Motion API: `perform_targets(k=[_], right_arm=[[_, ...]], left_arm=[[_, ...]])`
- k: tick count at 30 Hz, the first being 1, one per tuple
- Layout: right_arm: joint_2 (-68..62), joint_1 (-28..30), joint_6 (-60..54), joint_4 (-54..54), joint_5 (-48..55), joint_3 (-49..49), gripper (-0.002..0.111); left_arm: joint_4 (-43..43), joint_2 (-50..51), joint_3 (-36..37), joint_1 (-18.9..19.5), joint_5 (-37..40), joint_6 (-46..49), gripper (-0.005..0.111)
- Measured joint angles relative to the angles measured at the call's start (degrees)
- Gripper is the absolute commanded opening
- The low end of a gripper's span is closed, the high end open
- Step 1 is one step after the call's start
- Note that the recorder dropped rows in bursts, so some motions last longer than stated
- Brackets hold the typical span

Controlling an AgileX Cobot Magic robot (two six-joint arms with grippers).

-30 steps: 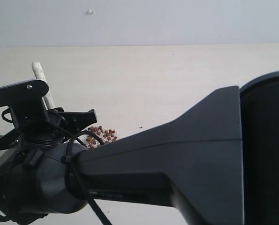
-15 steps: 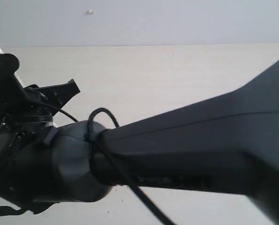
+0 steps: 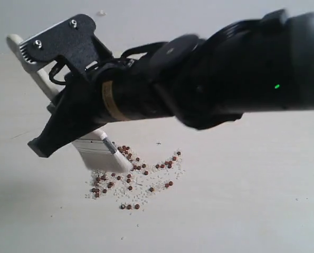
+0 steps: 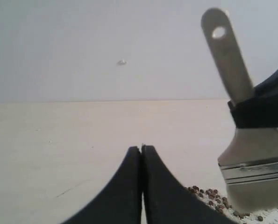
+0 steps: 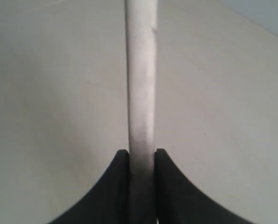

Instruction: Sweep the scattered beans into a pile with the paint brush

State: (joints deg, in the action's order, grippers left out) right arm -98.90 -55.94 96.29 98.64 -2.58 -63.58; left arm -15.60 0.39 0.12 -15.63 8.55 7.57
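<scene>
Since before, the arm was raised; the brush is pinched by the right hand, left of the beans.

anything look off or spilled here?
Only the expected mess: beans with white grains lie loosely strewn over the table beside the paint brush bristles, not one clump. No damage visible.
</scene>
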Motion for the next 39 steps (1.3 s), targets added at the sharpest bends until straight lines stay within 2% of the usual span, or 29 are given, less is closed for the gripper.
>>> perform_targets(k=[7, 10, 18, 22, 30, 39], right_arm=[[6.0, 8.1, -21.6, -3.2, -34.7, 0.0, 0.000], [5.4, 11.2, -27.6, -7.0, -45.8, 0.0, 0.000], [-2.8, 16.9, -44.0, -18.5, -62.3, 7.0, 0.000], [-7.6, 19.7, -50.5, -19.6, -65.8, 11.1, 0.000], [-15.0, 24.1, -53.3, -20.2, -66.0, 13.8, 0.000], [-20.1, 24.4, -53.6, -23.3, -66.5, 13.8, 0.000]], left_arm=[[0.0, 0.0, 0.0, 0.0, 0.0, 0.0, 0.000], [0.0, 0.0, 0.0, 0.0, 0.0, 0.0, 0.000], [0.0, 0.0, 0.0, 0.0, 0.0, 0.0, 0.000], [0.0, 0.0, 0.0, 0.0, 0.0, 0.0, 0.000], [0.0, 0.0, 0.0, 0.0, 0.0, 0.0, 0.000], [0.0, 0.0, 0.0, 0.0, 0.0, 0.0, 0.000]])
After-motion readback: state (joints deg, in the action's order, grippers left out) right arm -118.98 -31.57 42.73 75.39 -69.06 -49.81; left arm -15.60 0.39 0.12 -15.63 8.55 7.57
